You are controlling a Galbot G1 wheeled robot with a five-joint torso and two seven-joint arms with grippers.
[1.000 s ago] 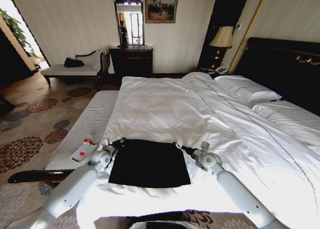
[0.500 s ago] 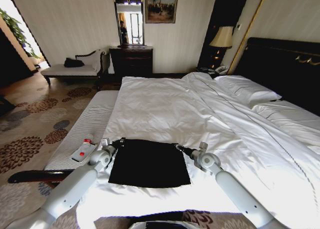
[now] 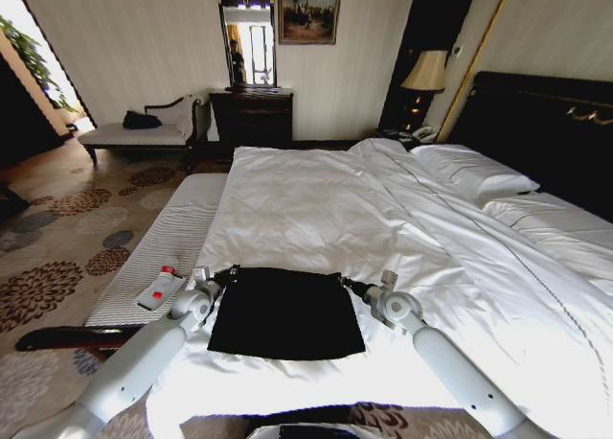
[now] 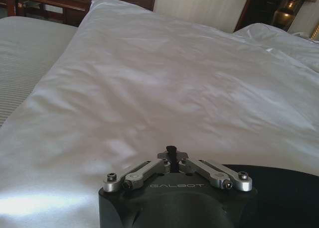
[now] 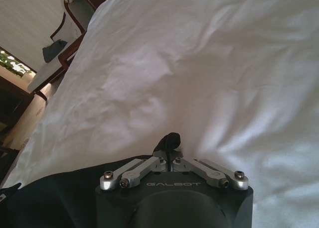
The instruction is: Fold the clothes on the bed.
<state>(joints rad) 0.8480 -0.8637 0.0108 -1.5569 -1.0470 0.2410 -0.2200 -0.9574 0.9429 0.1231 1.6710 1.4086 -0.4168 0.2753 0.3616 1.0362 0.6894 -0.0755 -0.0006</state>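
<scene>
Between the two grippers, a black T-shirt (image 3: 285, 312) lies on the white bed (image 3: 316, 214) as a compact, nearly square dark panel, no sleeves or lettering showing. At its far left corner sits the left gripper (image 3: 228, 273); its fingers are drawn together, and whether cloth is pinched there is unclear. At the far right corner sits the right gripper (image 3: 343, 283), fingers likewise closed. Judging by the tidy shape, most folding looks done; perhaps one final fold or a release remains.
</scene>
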